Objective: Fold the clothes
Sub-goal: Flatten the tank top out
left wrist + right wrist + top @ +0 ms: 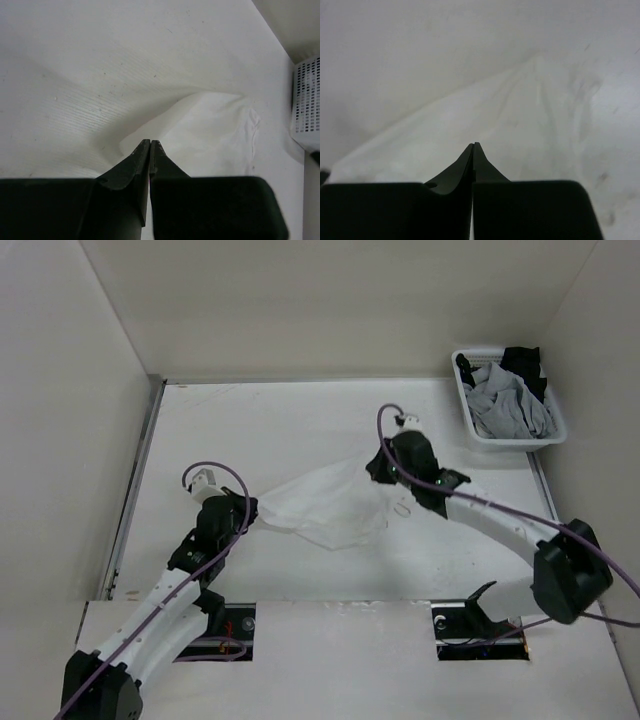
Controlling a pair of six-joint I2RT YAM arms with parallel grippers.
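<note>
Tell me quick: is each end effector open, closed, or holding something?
Left end effector: closed, pinching the white garment.
Right end effector: closed, holding nothing.

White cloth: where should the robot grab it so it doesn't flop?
Pinch the white cloth at its two far ends, with one arm coming in from each side. It is thin and floppy, so a grab in the middle would probably bunch it up. The left gripper pinches one end and the right gripper is empty, and the top edge runs nearly straight between them.
</note>
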